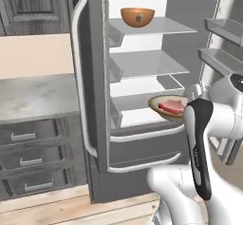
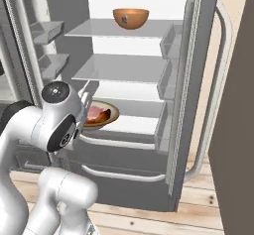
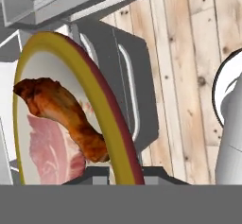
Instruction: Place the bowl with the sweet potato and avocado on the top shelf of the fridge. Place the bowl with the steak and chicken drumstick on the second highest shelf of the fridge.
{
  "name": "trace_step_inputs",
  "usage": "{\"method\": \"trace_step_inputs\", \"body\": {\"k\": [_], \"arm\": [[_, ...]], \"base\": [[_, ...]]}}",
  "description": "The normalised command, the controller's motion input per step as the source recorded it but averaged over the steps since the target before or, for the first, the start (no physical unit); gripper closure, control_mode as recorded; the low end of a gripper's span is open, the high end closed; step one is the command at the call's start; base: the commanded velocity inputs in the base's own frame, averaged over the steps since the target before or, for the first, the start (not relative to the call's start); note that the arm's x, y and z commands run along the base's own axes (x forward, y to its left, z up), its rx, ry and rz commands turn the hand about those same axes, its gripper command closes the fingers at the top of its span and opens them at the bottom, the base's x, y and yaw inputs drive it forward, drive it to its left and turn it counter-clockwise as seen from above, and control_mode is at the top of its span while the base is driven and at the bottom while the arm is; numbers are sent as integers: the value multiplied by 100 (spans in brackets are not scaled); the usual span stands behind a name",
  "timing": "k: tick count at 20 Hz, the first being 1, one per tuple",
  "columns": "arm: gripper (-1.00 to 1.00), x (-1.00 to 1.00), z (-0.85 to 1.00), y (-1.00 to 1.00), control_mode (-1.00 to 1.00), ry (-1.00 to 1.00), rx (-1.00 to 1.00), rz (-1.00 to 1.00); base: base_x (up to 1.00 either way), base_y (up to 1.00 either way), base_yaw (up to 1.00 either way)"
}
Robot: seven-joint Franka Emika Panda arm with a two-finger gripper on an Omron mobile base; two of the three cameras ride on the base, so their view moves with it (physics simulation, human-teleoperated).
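An orange bowl (image 1: 137,16) (image 2: 131,18) stands on the fridge's top shelf (image 1: 161,28); its contents are hidden by its wall. A yellow-rimmed bowl (image 1: 167,107) (image 2: 101,115) (image 3: 97,100) holds a pink steak (image 3: 47,152) and a browned chicken drumstick (image 3: 61,114). It hangs in front of the fridge at about the height of the third shelf (image 1: 137,100), below the bare second shelf (image 1: 152,63) (image 2: 124,68). My gripper (image 3: 125,175) is shut on this bowl's rim, and the hand view sees the bowl tipped on edge.
The fridge's left door with its long handle (image 1: 79,77) stands open beside grey drawers under a counter (image 1: 38,96). Door bins (image 1: 223,29) (image 2: 49,30) flank the opening on the other side. My forearm (image 1: 201,143) crosses in front of the lower fridge. Below is wooden floor (image 3: 198,53).
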Motion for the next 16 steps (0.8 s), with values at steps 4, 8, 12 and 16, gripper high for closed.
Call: {"method": "trace_step_inputs", "body": {"k": [4,8,12,16], "arm": [[100,0,0,0,100,0,0,0],[100,0,0,0,100,0,0,0],[100,0,0,0,100,0,0,0],[100,69,0,-34,-100,-7,0,1]], "base": [[68,-11,36],[69,-41,10],[53,-75,2],[12,-22,0]]}}
